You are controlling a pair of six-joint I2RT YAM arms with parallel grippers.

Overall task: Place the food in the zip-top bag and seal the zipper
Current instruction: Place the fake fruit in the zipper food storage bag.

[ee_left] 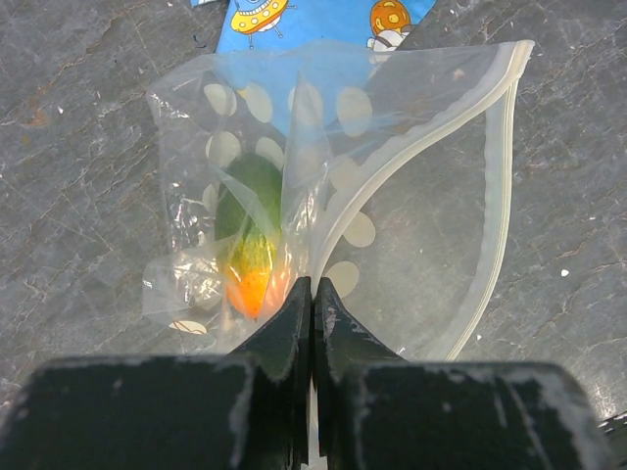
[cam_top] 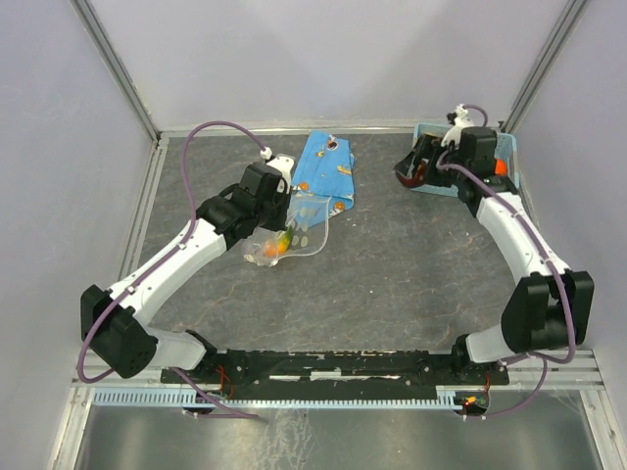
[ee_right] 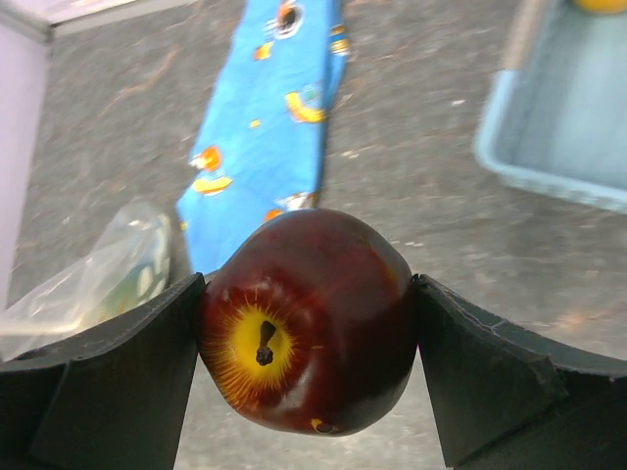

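1. The surface (cam_top: 411,274) is a dark grey sheet with stone-like veining.
2. The bag (ee_left: 421,206) is thin, clear, crinkled plastic printed with white dots. It lies left of the middle of the surface, and its far end overlaps the wrapper (cam_top: 323,171).
3. The zipper (ee_left: 502,186) is a narrow whitish ridged strip. Its two sides are apart, so the mouth gapes in a rounded loop.
4. The left jaws are clenched tight, flat black tips pressed together on the bag's mouth edge where the strip runs in.
5. Inside the bag sits a smooth oval fruit (ee_left: 250,240), green fading to orange.
6. The wrapper is flat, bright blue, with orange cartoon prints, and lies toward the far edge near the middle.
7. The right jaws stand wide, grasping a glossy dark red apple (ee_right: 313,323) by its sides. A yellow starburst patch and a short dark stem face the wrist camera.
8. The apple is held above the surface near the far right corner, just beside the basket (cam_top: 509,147), a pale blue box with a rounded rim.
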